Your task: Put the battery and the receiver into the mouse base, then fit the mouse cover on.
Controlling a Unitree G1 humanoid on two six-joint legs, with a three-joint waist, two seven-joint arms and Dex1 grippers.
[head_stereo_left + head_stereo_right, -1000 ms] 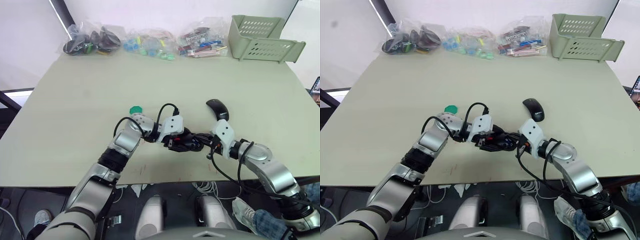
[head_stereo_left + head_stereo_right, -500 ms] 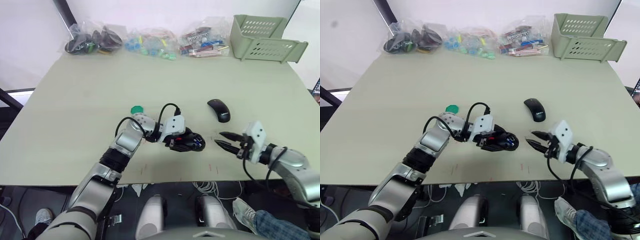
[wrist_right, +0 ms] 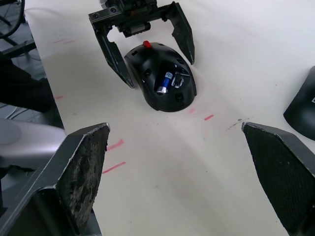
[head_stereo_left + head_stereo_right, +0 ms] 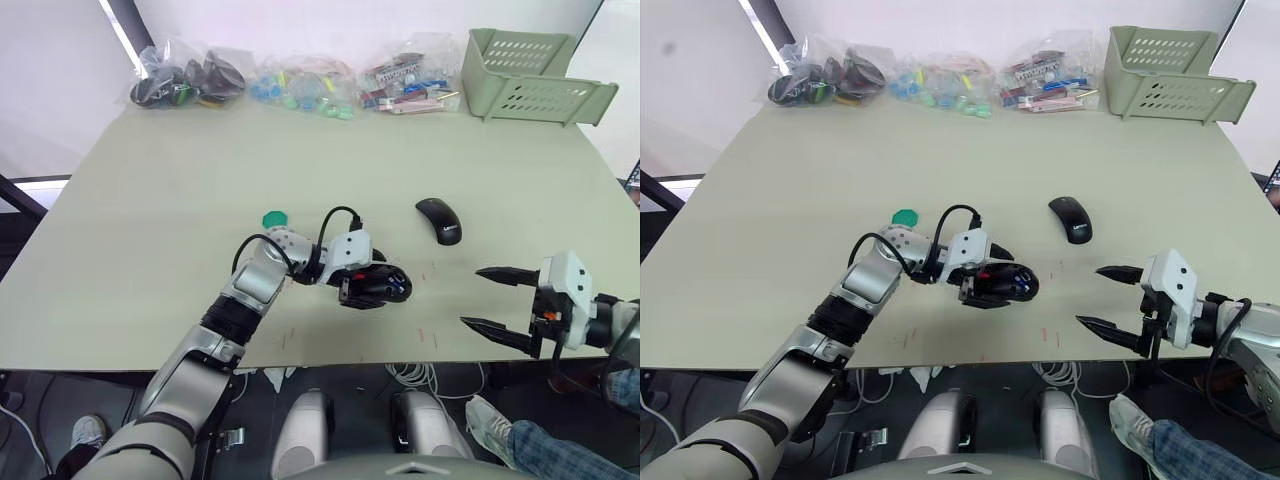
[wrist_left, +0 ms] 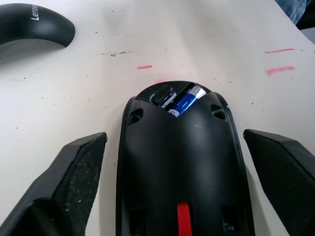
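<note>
Resting near the table's point(image 4: 130, 230) front edge, the base point(image 4: 375, 285) lies between the parted fingers of the left gripper point(image 4: 372, 287), which flank its sides without clearly pressing on it. The battery point(image 3: 165, 81) sits in the hollow of the base, its blue body showing beside a small dark part that cannot be made out. The right gripper point(image 4: 492, 298) hangs at the front right corner of the table, fingers spread wide and holding nothing, well apart from the base, with bare tabletop between them marked by a few short red lines. The cover point(image 4: 438, 218) lies by itself behind that gap, nearer the middle of the table, touching neither gripper. A green disc point(image 4: 272, 219) sits just behind the left forearm. Broad open surface stretches from the cover back to the far edge, where bags point(image 4: 190, 78) of small parts line up and a pale green basket point(image 4: 525, 70) fills the far right corner.
</note>
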